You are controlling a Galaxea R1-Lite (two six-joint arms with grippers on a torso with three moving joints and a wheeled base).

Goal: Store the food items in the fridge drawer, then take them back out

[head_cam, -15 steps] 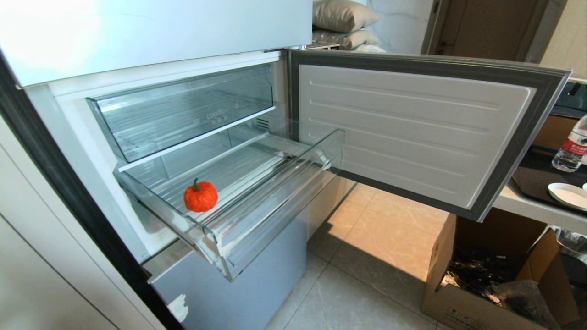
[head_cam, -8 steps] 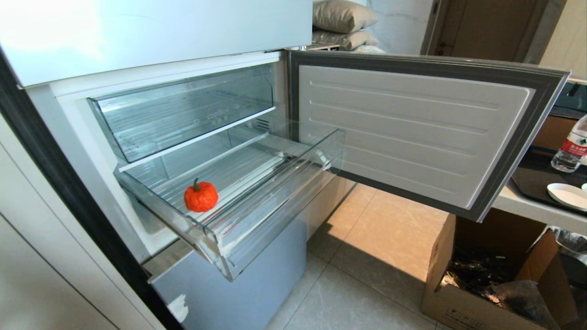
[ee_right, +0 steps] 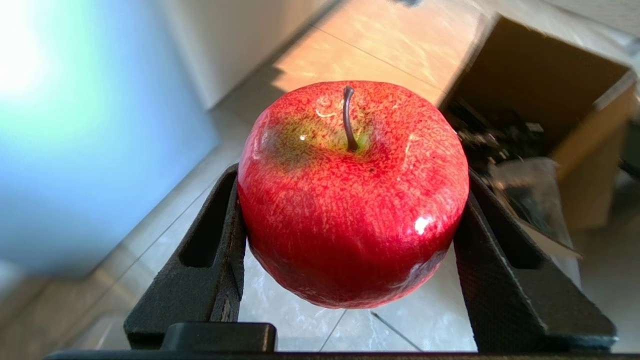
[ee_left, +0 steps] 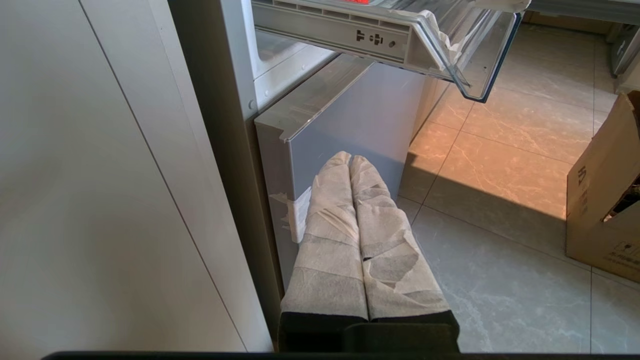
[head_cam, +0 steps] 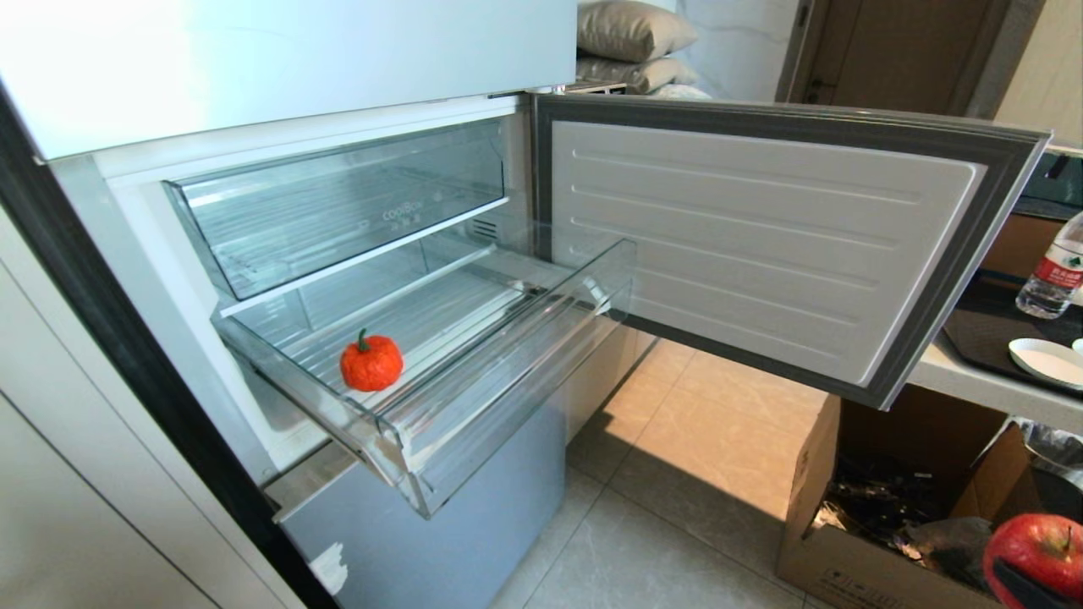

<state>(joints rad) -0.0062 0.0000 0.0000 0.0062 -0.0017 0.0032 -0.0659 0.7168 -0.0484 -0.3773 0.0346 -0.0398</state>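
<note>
Fridge drawer (head_cam: 508, 372) stands pulled out in my head view, with the orange pepper-like toy (head_cam: 371, 362) resting on its ribbed floor toward the front left. Above it sits the clear coolBox drawer (head_cam: 338, 203). Low at the right edge, a red apple (head_cam: 1036, 545) shows with a dark finger of the right gripper (head_cam: 1028, 584) under it, over the cardboard box (head_cam: 846, 507). From that hand the drawer lies up and well off to the left, so I judge the right arm is the one to carry across; there is free floor to the pepper's right.

From my left wrist view, the left gripper (ee_left: 350, 160) hangs low beside the grey lower fridge panel (ee_left: 350, 115), its taped fingers pressed together on nothing, the drawer's front corner overhead.

From my right wrist view, the black jaws stand wide and are clamped on the apple's flanks, stem (ee_right: 348, 117) pointing away from the wrist, tiled floor beneath.
</note>
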